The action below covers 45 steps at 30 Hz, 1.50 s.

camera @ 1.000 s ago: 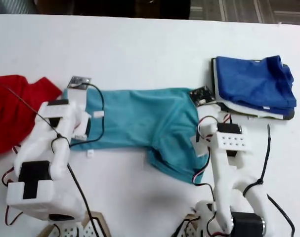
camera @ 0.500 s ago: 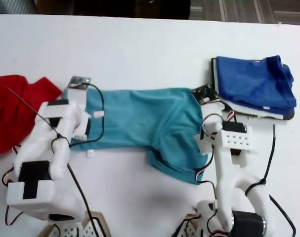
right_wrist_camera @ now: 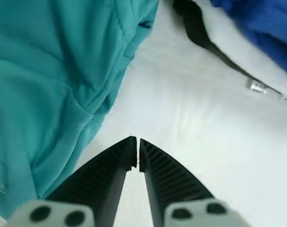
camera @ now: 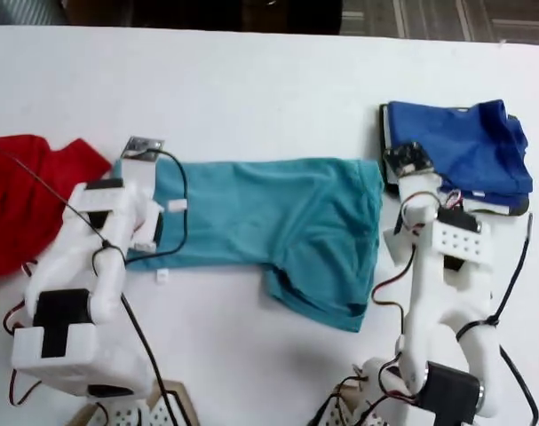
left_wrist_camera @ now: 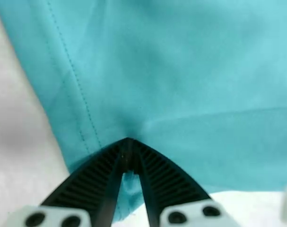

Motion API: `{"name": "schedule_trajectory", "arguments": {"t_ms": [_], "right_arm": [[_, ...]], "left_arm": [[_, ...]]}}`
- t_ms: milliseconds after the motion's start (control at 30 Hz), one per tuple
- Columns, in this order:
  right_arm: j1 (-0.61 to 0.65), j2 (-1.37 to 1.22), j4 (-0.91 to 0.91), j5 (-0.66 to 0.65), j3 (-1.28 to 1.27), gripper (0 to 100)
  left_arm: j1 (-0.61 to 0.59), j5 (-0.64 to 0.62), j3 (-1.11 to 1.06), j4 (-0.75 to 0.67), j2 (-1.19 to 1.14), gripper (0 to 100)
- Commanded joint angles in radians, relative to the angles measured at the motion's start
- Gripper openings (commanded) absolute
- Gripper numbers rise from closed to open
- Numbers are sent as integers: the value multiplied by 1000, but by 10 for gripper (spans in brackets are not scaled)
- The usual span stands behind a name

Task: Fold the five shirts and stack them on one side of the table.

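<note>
A teal shirt (camera: 269,226) lies spread across the middle of the table. My left gripper (left_wrist_camera: 128,150) is shut on its fabric near the hem, at the shirt's left end, where the left arm (camera: 109,213) rests. My right gripper (right_wrist_camera: 137,153) is shut on nothing, over bare table between the teal shirt's edge (right_wrist_camera: 129,52) and the stack. That stack (camera: 460,151), at the right, has a blue shirt on top of white and black ones. A red shirt (camera: 20,195) lies crumpled at the far left.
The right arm (camera: 442,266) stands just below the stack, with its cables hanging near the table's front. Bare white tabletop (camera: 251,89) stretches behind the shirts. Arm bases and wires crowd the front edge.
The right arm has swung right, off the teal shirt and toward the stack. The teal shirt's right edge now lies farther right and flatter. The left arm has not moved.
</note>
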<state>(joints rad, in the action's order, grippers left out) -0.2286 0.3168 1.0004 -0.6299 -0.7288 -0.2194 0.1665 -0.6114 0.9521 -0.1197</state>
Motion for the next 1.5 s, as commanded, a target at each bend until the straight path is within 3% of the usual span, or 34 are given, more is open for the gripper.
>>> {"name": "schedule_trajectory", "arguments": {"t_ms": [0,133,333,600,1067,1133,1233,1367,1467], "right_arm": [[50,-1,162,114,138,18],[166,-12,217,146,143,18],[239,-12,79,141,-8,18],[208,-13,-54,72,-176,18],[12,-4,-128,-84,-121,18],[-15,1,-107,-72,-69,18],[-18,5,24,54,28,18],[101,-1,234,110,110,18],[199,-7,263,112,81,18]], "left_arm": [[3,5,2,-32,-6,26],[3,5,2,-32,-6,26],[3,5,2,-32,-6,26],[3,5,2,-32,-6,26],[3,5,2,-32,-6,26],[3,5,2,-32,-6,26],[3,5,2,-32,-6,26],[3,5,2,-32,-6,26],[3,5,2,-32,-6,26]]}}
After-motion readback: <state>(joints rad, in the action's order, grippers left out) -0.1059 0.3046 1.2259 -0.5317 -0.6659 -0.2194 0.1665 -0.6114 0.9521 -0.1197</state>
